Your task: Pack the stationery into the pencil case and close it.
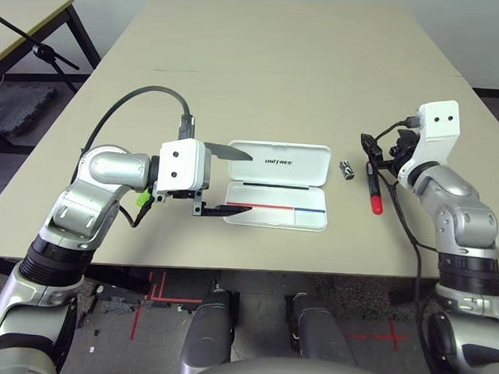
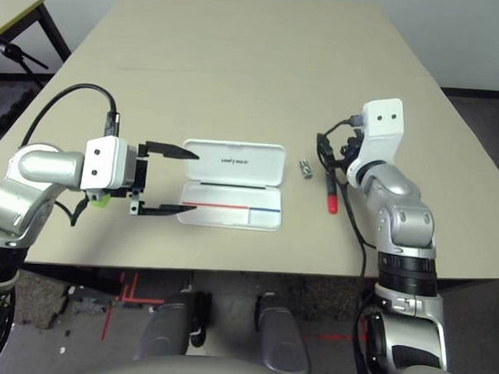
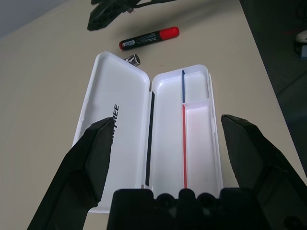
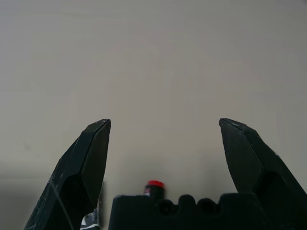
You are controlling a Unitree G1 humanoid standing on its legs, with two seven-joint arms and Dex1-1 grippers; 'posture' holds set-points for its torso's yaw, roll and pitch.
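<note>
The white pencil case lies open at the table's middle, its lid flat on the far side and its tray on the near side. A thin black strip runs along the hinge, and red and blue divider edges line the empty tray. My left gripper is open at the case's left end, one finger over the lid and one over the tray, holding nothing. A lime-green highlighter peeks out under my left wrist. My right gripper hangs open over the red marker. The small metallic piece lies beside the marker.
Black cables loop from both wrists. Bare tabletop stretches behind the case. A second table and a black stand sit off the far left edge. The table's near edge runs just in front of the case.
</note>
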